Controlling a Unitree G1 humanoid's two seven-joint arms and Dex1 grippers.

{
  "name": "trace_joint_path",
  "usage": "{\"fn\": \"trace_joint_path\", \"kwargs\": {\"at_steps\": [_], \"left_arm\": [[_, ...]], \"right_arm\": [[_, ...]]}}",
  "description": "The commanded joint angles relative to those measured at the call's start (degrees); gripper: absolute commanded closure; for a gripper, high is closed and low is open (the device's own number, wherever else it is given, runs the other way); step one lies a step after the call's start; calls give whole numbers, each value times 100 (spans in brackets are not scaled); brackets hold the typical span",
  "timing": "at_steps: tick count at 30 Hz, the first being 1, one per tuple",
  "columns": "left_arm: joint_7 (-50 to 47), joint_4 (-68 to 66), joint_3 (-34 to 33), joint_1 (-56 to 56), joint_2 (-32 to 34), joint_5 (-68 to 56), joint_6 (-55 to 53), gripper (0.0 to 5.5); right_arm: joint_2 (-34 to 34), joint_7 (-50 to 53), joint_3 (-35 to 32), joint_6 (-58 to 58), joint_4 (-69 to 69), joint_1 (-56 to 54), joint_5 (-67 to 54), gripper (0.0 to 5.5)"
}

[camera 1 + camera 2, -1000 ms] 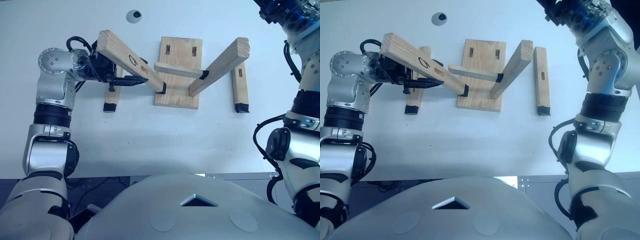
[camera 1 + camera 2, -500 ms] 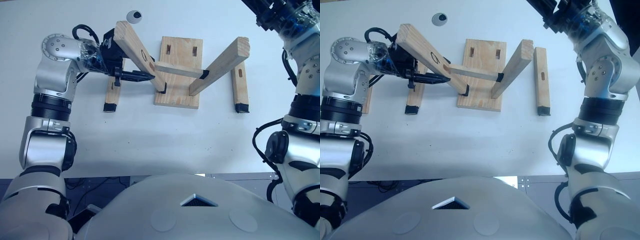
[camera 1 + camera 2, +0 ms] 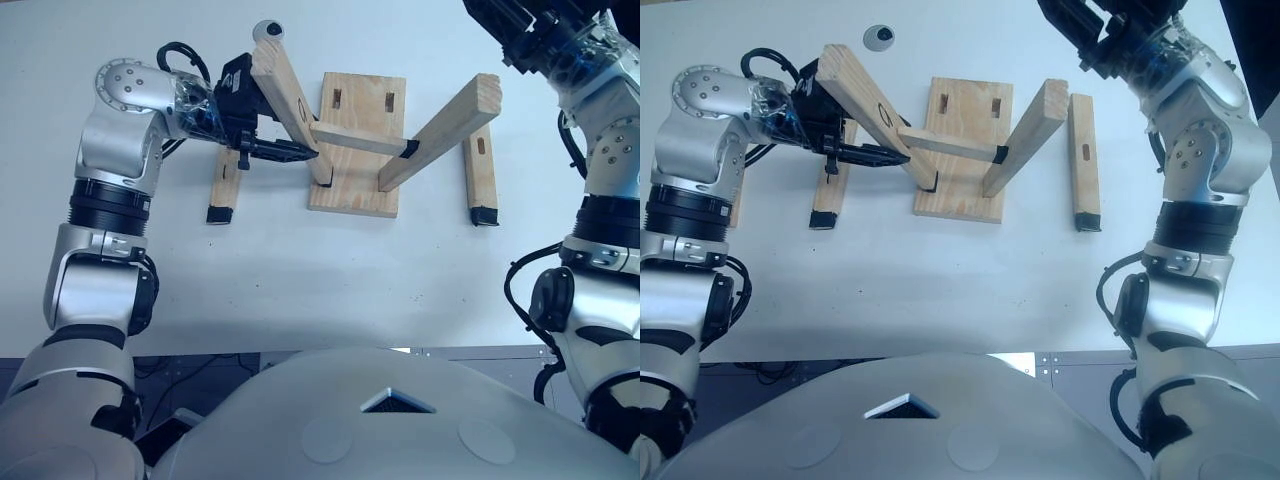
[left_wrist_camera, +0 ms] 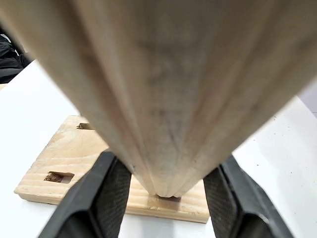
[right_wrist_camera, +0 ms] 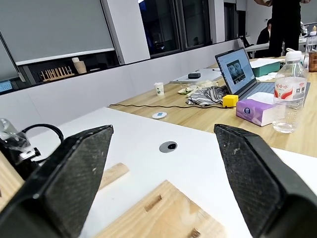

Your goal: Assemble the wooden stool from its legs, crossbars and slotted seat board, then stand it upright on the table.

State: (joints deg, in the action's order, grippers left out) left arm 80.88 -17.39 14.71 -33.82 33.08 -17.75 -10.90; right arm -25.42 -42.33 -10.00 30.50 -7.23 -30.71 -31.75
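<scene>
Leg [image 3: 290,105] in left tool [image 3: 300,151], foot at seat board [image 3: 357,192].

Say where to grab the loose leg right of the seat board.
Best take the loose leg at mid-length, between slot and black foot cap, from straight above, jaws across its narrow width. It lies flat, both long sides free; the tilted leg crowds its far end.

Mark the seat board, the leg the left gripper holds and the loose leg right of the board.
seat board [image 3: 352,195]: left eye view, bare near end.
held leg [image 3: 293,110]: left eye view, mid-length.
loose leg [image 3: 483,185]: left eye view, between slot and black cap.
</scene>
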Motion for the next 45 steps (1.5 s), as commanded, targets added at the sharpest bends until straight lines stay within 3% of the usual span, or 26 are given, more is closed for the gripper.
{"fn": "trace_joint_path", "kwargs": {"at_steps": [1, 8, 12, 19, 26, 45], "left_arm": [[-137, 160, 136, 158, -59, 205, -161, 347], [-560, 337, 65, 528, -112, 225, -319, 347], [-746, 530, 66, 741, -181, 208, -394, 347], [-952, 609, 45, 801, -249, 195, -467, 347], [-994, 606, 53, 757, -271, 209, -493, 347], [-991, 578, 96, 705, -277, 267, -465, 347]], "right_arm": [[-237, 175, 210, 16, -93, -358, 413, 174], [-1080, -578, 536, 2231, 840, -2708, -502, 174], [-1502, -1511, 1478, 3632, 1380, -3559, -1061, 174], [-1730, -2314, 4074, 2838, 1954, -3463, 418, 174], [-1643, -2533, 5311, 2029, 1820, -2980, 1646, 174], [-1390, -2536, 5536, 1272, 1540, -2448, 2968, 477]]}}
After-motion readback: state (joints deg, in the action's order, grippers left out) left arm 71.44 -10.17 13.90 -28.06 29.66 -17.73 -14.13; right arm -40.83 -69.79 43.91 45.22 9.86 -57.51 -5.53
